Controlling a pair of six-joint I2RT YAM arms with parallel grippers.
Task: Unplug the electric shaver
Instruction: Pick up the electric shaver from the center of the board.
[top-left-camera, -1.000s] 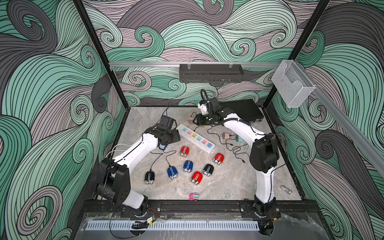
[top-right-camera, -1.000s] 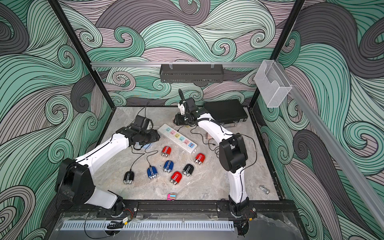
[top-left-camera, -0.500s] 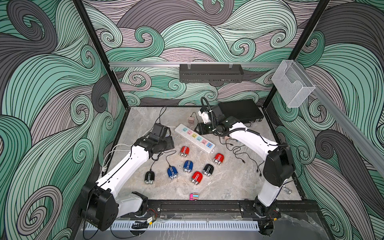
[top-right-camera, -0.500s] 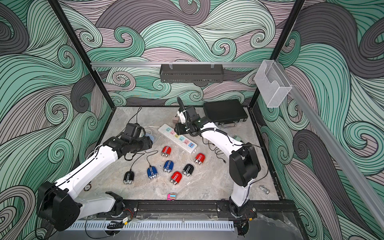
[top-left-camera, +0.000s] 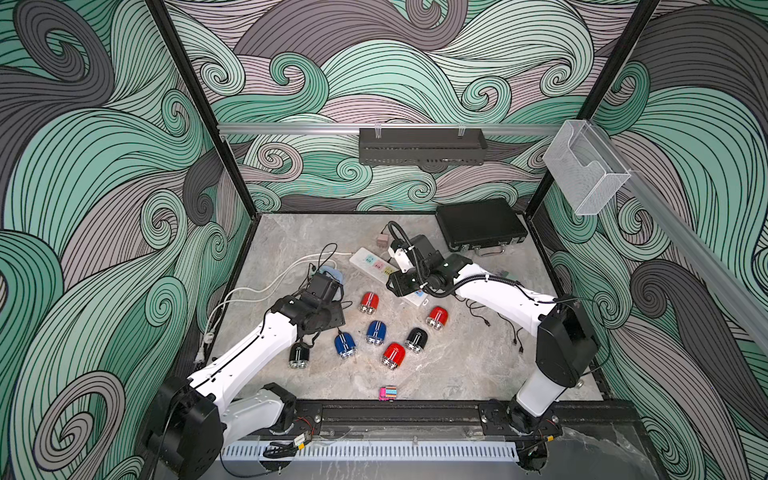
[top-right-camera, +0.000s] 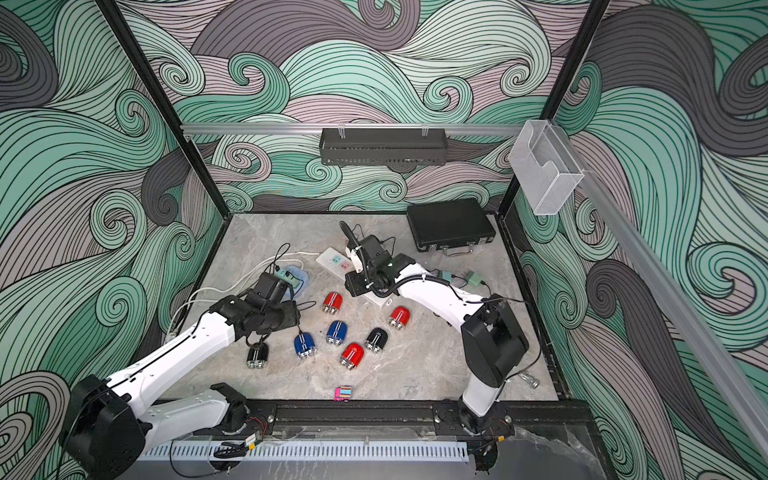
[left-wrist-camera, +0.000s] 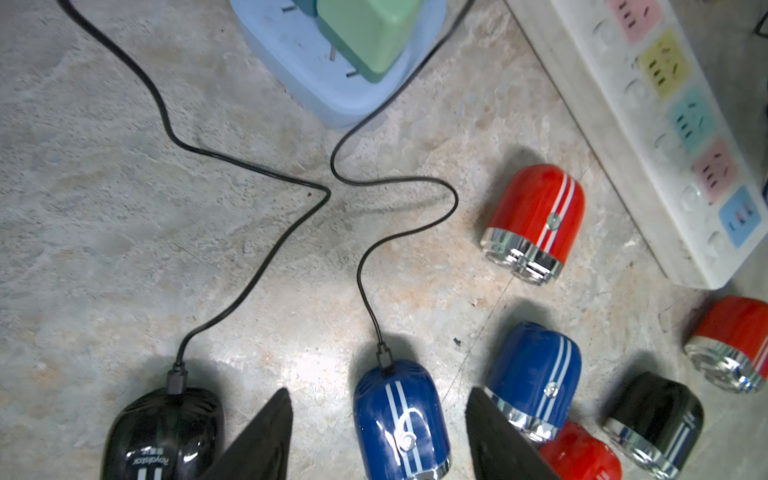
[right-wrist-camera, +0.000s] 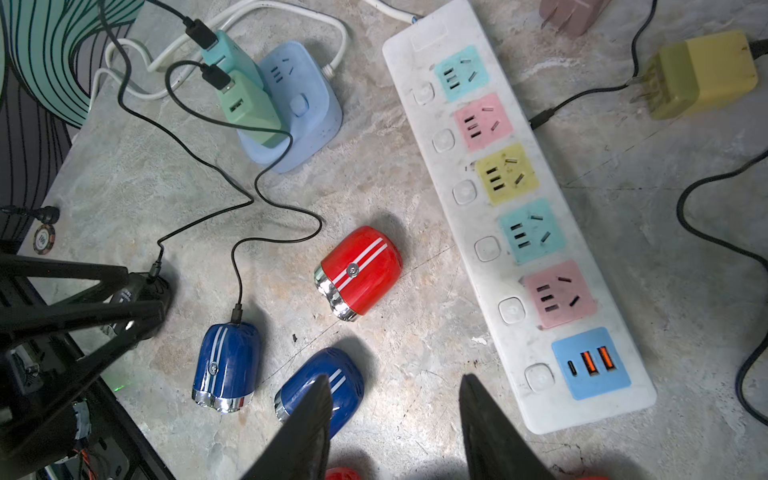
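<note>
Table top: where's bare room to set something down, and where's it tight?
Free: the front right, between the shavers and the right arm; the back left, between the back wall and the power strip. Crowded: the middle, with shavers, cables and the blue socket block.

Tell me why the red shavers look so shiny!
Left wrist view: light glints white off the chrome end of the red shaver, and the table shows a bright patch. Right wrist view: the plugged-in blue shaver casts a soft shadow. Both top views: even light.
</note>
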